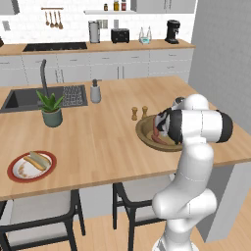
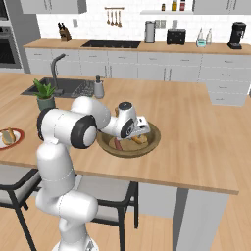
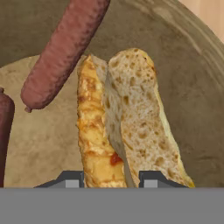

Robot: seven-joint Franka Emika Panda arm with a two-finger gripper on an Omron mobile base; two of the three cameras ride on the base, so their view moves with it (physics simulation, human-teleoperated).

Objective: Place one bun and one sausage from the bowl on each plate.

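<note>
Hand view shows me my gripper (image 3: 105, 180) low inside the bowl (image 3: 192, 78), its two finger tips on either side of the split bun (image 3: 122, 127), pinching it at its near end. Just beside the bun lies one sausage (image 3: 61, 52), and a second sausage (image 3: 5, 131) is at the edge. Further away, on the wooden counter (image 1: 98, 142), the base views show me a red plate (image 1: 13, 174) with a bun and sausage on it, well apart from the bowl.

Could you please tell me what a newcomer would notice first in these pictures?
The white arm bends low over the wooden bowl at the island's right end, its pincer closed on a bun beside two sausages. Far left, a red plate already holds a bun.
</note>
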